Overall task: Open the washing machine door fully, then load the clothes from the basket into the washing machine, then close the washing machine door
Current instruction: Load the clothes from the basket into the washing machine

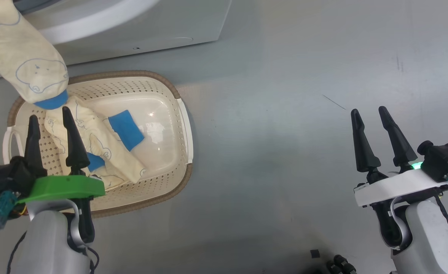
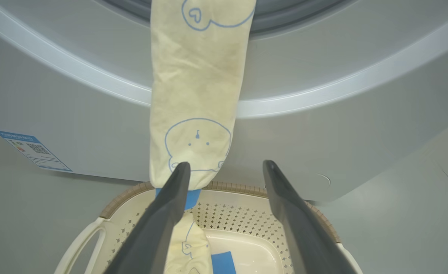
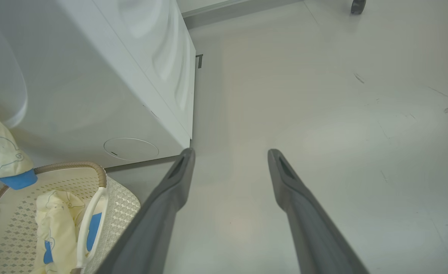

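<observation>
Dark fingers of the left tool [image 2: 225,163] rise from the bottom edge of the left wrist view, spread wide with nothing between them. The left-hand finger crosses the blue cuff of a hanging garment [image 2: 195,95]; whether it touches cannot be told.

At the lower left of that view a blue-edged label [image 2: 33,150] sits on the white front of the washing machine [image 2: 341,133]. It carries a square code and lines of print too small to read.

The hanging garment, pale yellow with blue line-drawn faces, runs straight from the top of the frame down to the rim of the basket [image 2: 224,186], cuff end lowest. In the head view it slants from the upper left corner down and to the right.

More clothes [image 1: 94,140] lie in the basket's left half, their long axis slanting from upper left to lower right. The basket stands on the floor [image 1: 269,152] just beside the machine's front.

At the right of the head view the right tool [image 1: 369,109] points up the frame, fingers wide and empty, well apart from the basket.
</observation>
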### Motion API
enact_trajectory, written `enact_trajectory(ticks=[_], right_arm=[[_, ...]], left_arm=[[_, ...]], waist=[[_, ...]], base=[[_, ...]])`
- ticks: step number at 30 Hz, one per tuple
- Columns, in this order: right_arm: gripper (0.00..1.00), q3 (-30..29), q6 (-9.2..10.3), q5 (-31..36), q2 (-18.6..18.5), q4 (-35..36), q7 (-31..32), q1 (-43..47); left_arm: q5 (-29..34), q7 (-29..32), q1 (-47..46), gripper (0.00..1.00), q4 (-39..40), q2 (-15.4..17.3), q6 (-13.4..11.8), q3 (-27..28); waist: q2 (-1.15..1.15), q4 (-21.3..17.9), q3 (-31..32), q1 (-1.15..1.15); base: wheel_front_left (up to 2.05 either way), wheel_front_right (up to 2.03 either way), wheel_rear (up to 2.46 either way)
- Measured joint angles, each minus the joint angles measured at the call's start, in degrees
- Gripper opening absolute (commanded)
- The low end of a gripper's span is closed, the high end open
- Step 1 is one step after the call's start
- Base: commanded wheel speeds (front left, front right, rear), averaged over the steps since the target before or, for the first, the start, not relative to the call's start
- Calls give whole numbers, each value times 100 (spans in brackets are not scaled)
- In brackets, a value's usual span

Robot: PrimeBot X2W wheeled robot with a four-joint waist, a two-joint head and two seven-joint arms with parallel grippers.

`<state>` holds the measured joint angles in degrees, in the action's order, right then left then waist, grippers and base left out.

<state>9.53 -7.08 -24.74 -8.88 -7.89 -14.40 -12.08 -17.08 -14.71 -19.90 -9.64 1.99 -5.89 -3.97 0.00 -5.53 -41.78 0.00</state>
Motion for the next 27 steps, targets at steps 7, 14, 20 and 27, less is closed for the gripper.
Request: enact_trajectory(ticks=[7, 14, 20, 27], right_arm=[[100, 103, 0, -9, 0, 1, 0, -62], [100, 102, 0, -58, -15, 10, 0, -114], [100, 59, 0, -63, -45, 34, 0, -115], [100, 49, 0, -109, -67, 96, 0, -117]], left_arm=[[119, 193, -734, 100, -514, 210, 0, 76], [71, 544, -1237, 100, -1029, 347, -9, 288], [-142, 996, -1604, 100, -1484, 372, -10, 379], [-277, 1244, -2154, 100, -1750, 377, -18, 582]], waist=[[0, -82, -86, 0], [0, -141, -210, 0], [0, -178, -377, 0], [0, -183, -608, 0]], base=[[0, 0, 0], [0, 0, 0], [0, 0, 0], [0, 0, 0]])
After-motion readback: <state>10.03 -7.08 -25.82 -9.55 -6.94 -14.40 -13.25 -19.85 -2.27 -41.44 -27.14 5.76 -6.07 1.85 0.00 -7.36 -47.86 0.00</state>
